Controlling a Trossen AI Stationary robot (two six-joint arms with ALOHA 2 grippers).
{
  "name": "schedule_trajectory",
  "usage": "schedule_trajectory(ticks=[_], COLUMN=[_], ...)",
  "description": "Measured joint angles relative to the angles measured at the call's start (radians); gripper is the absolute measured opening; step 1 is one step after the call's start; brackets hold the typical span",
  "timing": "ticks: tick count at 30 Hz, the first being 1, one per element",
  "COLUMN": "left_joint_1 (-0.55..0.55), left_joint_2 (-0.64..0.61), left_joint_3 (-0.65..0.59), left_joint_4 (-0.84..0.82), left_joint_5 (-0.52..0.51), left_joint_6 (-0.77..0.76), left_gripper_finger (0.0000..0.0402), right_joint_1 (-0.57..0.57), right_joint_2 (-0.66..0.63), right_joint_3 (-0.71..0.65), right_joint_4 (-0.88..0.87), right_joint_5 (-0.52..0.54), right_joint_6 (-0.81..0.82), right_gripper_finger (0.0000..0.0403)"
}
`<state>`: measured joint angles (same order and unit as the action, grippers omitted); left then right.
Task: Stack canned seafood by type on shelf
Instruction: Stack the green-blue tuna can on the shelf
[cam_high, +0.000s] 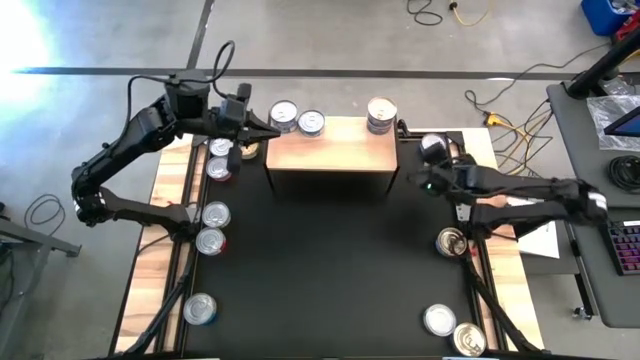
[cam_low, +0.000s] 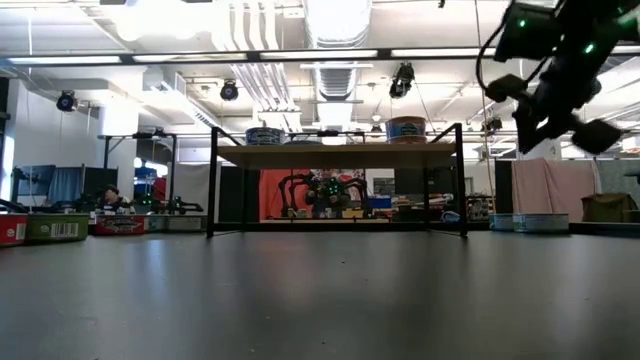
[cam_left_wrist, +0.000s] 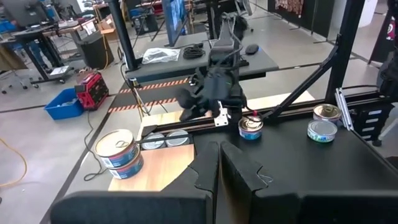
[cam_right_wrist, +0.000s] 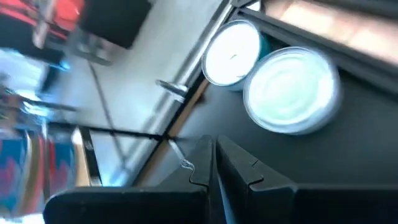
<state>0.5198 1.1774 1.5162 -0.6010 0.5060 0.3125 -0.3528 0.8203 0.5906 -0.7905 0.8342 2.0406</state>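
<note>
While both dark grippers are clenched empty, left (cam_high: 268, 129) at the light wood-topped, black-legged shelf's (cam_high: 330, 145) ten o'clock corner and right (cam_high: 414, 181) at four o'clock, two silver-topped tin stacks (cam_high: 380, 114) and a single tin sit stocked; next probably needs reopening over a loose mat tin (cam_high: 452, 241).

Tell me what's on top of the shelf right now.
On the shelf: a stack of two tins and a single tin at its left back corner, a stack of tins at the right. Nothing seen underneath.
</note>
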Motion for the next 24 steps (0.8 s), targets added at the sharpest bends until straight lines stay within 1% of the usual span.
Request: schedule_trajectory(ticks=[3,5,6,10,13,15,18,24], left_joint_1=[-0.001,-0.002,-0.002,-0.002,-0.005,-0.011,-0.023,-0.059], left_joint_2=[0.000,0.000,0.000,-0.002,-0.013,-0.020,-0.026,-0.037], left_joint_3=[0.000,0.000,0.000,0.000,0.000,0.000,0.000,0.000], left_joint_4=[0.002,0.004,0.007,-0.001,-0.028,-0.051,-0.072,-0.086], left_joint_5=[0.000,-0.001,-0.001,-0.001,-0.003,-0.002,-0.028,-0.157], left_joint_6=[-0.007,-0.008,-0.009,-0.046,-0.078,-0.090,-0.105,-0.129], left_gripper_finger=[0.0001,0.0001,0.0001,0.0001,0.0001,0.0001,0.0001,0.0001], right_joint_1=[-0.124,-0.212,-0.257,-0.432,-0.513,-0.539,-0.574,-0.608], right_joint_2=[-0.013,0.015,0.036,0.134,0.208,0.255,0.330,0.476], right_joint_3=[-0.085,-0.129,-0.141,-0.150,-0.137,-0.129,-0.109,-0.065], right_joint_4=[0.327,0.503,0.555,0.591,0.626,0.717,0.826,0.831], right_joint_5=[-0.059,-0.100,-0.123,-0.254,-0.335,-0.345,-0.345,-0.343], right_joint_6=[-0.130,-0.152,-0.151,-0.123,-0.155,-0.201,-0.212,-0.105], right_gripper_finger=[0.0012,0.0012,0.0012,0.0012,0.0013,0.0013,0.0013,0.0013])
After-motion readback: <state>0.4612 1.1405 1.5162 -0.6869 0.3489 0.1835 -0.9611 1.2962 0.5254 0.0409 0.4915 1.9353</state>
